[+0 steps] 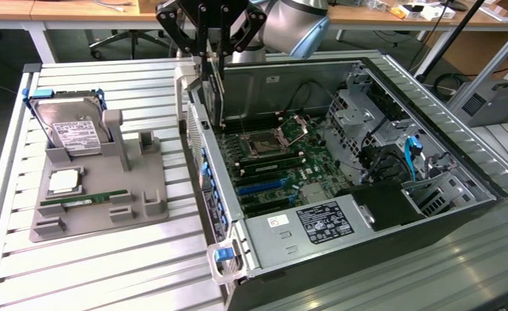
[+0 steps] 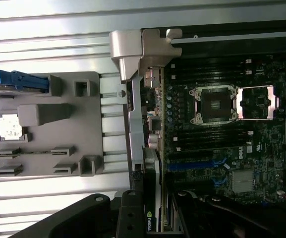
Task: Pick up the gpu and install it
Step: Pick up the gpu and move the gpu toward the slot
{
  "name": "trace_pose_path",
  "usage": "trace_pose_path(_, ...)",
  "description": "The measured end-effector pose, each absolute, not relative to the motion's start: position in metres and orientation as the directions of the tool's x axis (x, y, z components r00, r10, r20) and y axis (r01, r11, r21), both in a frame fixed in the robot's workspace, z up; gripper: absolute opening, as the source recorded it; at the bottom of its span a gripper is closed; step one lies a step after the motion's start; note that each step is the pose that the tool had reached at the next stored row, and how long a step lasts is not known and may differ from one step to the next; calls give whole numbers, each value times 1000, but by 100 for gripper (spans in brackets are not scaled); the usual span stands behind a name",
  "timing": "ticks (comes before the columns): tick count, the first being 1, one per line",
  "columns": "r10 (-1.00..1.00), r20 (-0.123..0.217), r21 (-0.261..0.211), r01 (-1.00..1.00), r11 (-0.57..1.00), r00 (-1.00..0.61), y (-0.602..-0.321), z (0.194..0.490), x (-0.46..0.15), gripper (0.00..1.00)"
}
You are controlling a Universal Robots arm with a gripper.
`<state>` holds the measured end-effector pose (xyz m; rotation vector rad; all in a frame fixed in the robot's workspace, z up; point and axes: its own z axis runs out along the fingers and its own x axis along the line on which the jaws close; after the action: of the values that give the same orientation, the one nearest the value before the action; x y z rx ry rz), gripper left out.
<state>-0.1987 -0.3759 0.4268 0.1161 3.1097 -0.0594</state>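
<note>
a: exterior view. where is the task's card?

b: the gpu (image 1: 217,91), a thin dark rectangular expansion card, hangs upright and edge-on under the black two-fingered gripper (image 1: 212,58). it sits just inside the rear wall of the open black-and-silver metal computer case (image 1: 427,116), which lies on its side. the card is over the dark green motherboard (image 1: 271,162). i cannot tell whether it touches a slot.

a: end effector?

b: clenched on the card's upper edge.

a: elsewhere?

b: on the exterior view's left a grey plastic holder tray (image 1: 90,223) rests on the slatted metal table (image 1: 107,272). it carries a boxy silver hard drive with a white label (image 1: 72,129) and a narrow green memory stick (image 1: 85,197), both well apart from the gripper.

a: wrist view.

b: the gpu (image 2: 152,198) shows edge-on with a green logo, pinched between the black fingers (image 2: 130,218). it lies beside the case's rear wall, over the motherboard (image 2: 222,144). the grey tray (image 2: 88,119) lies outside the case.
</note>
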Motion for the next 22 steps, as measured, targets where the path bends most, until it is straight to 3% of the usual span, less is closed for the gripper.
trace_pose_path(22,74,-31,-41,75,996,-997,-376,427,-191,27)
